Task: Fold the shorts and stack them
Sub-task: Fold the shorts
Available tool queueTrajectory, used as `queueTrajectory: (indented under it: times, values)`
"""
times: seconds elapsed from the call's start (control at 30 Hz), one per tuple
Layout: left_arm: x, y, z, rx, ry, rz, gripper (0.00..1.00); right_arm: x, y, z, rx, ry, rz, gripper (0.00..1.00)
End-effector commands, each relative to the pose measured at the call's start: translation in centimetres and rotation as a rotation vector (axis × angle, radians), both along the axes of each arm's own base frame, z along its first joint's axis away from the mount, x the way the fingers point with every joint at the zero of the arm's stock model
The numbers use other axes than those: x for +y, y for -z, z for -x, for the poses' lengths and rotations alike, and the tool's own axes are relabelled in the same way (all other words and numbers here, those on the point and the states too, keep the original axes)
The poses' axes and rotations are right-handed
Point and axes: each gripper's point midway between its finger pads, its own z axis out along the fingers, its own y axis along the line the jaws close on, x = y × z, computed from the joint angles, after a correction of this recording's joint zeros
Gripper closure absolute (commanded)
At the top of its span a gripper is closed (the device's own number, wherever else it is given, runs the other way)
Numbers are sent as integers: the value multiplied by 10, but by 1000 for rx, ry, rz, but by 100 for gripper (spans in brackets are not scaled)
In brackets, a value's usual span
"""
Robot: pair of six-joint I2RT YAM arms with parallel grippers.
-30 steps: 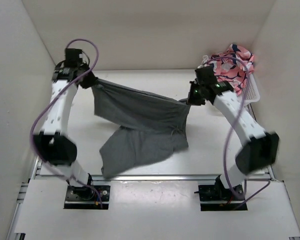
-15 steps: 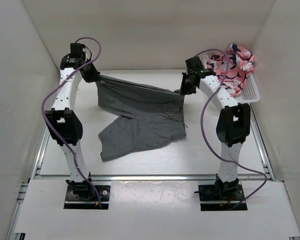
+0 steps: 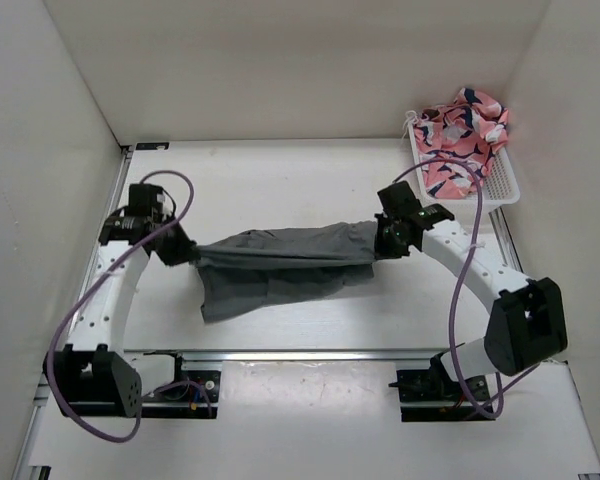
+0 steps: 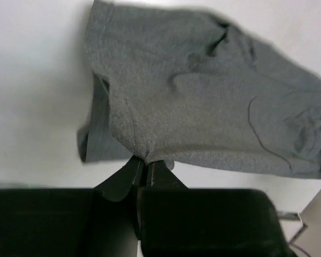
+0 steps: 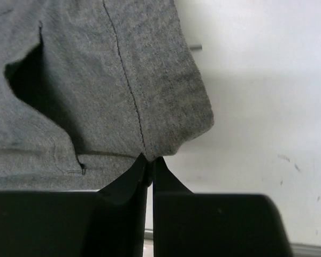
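You are holding the dark grey shorts (image 3: 280,262) stretched between both arms near the middle of the table (image 3: 280,185). Your left gripper (image 4: 147,163) is pinching one end of the upper edge, with its jaws closed tight on the cloth. Your right gripper (image 5: 150,160) is clamping the opposite end the same way. Gripping both ends is pulling the top layer taut so that it is draping over the layer beneath, likely forming a fold. The lower part seems to be lying on the table, though the overhead view is not showing that clearly. The white table is sitting inside plain white walls. The pink patterned shorts (image 3: 460,130) are lying heaped in a white basket (image 3: 505,185) at the far right corner, well apart.
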Motion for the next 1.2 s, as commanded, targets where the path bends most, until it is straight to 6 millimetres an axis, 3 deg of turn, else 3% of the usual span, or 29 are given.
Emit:
queueTrajectory:
  times: [0.0,0.03,0.1,0.13,0.17,0.2,0.27,0.33,0.37,0.43,0.6,0.77,0.93,1.03,1.07,1.17]
  values:
    - [-7,21,37,46,-67,64,90,-18,11,25,12,39,79,100]
    - [-12,40,53,106,-94,91,90,-19,14,31,15,43,89,100]
    - [-15,51,68,127,-127,118,90,-18,24,44,38,33,96,89]
    - [-17,66,80,174,-150,135,86,-18,26,45,39,41,92,60]
    - [-17,73,85,199,-160,138,72,-12,25,46,39,25,73,43]
    - [-17,79,89,217,-161,136,54,-11,29,49,53,19,69,38]
    - [-18,89,94,253,-160,141,8,-1,25,52,52,-6,6,26]
    - [-18,100,98,308,-164,135,0,4,25,54,65,-9,-19,15]
    - [-20,104,100,321,-161,142,0,5,22,55,60,-14,-33,6]
    - [-20,109,103,346,-177,146,0,8,18,56,74,-6,-79,0]
    - [-22,126,108,382,-226,161,0,6,19,55,107,47,-228,0]
    - [-24,140,106,411,-235,151,0,-1,34,60,173,113,-369,0]
    - [-28,159,102,446,-242,152,2,20,41,50,185,120,-509,0]
    - [-28,163,95,450,-234,124,18,22,52,40,173,164,-526,0]
    - [-26,165,96,458,-239,112,35,22,54,36,162,167,-522,4]
    - [-27,163,84,446,-232,102,66,24,64,26,130,185,-501,14]
